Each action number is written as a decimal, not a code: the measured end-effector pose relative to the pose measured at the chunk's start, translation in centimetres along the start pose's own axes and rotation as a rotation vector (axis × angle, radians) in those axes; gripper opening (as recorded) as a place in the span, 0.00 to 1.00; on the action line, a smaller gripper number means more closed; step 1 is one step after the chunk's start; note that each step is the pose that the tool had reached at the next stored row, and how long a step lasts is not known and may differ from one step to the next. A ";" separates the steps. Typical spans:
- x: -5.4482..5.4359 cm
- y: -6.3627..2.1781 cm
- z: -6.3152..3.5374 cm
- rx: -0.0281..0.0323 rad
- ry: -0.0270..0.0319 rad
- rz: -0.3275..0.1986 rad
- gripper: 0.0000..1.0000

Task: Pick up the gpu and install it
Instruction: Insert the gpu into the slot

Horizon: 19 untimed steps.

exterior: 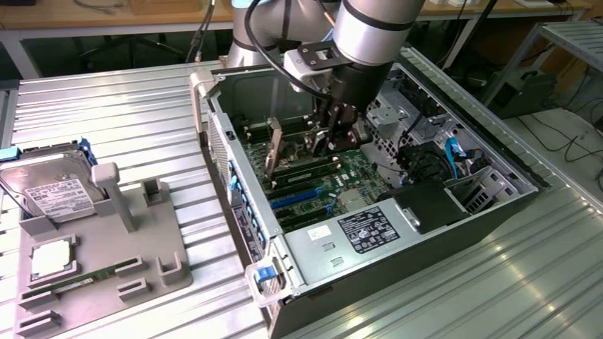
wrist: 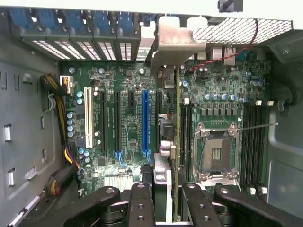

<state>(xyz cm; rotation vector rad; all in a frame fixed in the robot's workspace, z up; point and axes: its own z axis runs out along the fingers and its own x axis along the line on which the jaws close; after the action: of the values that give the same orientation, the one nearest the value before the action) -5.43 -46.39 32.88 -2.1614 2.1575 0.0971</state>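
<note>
Table [exterior: 113,120]: ribbed metal, under everything.
Case [exterior: 490,212]: open, in the middle of the exterior view.
Tray [exterior: 141,247]: at 8 o'clock from the case, holding a hard drive [exterior: 56,191].
Gripper [exterior: 327,141]: inside the case, clenched on the gpu.
Gpu [wrist: 179,47]: standing on edge over the motherboard [exterior: 349,173], at 12 o'clock from the blue slots [exterior: 296,198].

Ribbed metal table [exterior: 123,106]: open computer case [exterior: 396,282], grey parts holder [exterior: 141,247].

End effector [wrist: 168,191] downward (grip closed)
</note>
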 end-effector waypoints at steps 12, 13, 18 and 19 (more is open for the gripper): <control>0.5 0.28 0.09 -0.0003 0.0001 0.002 0.28; 0.5 0.29 0.10 -0.0003 0.0001 0.002 0.28; 0.5 0.44 0.12 0.0000 -0.0003 0.005 0.28; 0.5 0.63 0.12 0.0001 -0.0006 0.005 0.28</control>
<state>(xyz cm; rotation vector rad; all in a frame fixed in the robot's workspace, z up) -6.05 -46.87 32.70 -2.1554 2.1631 0.0980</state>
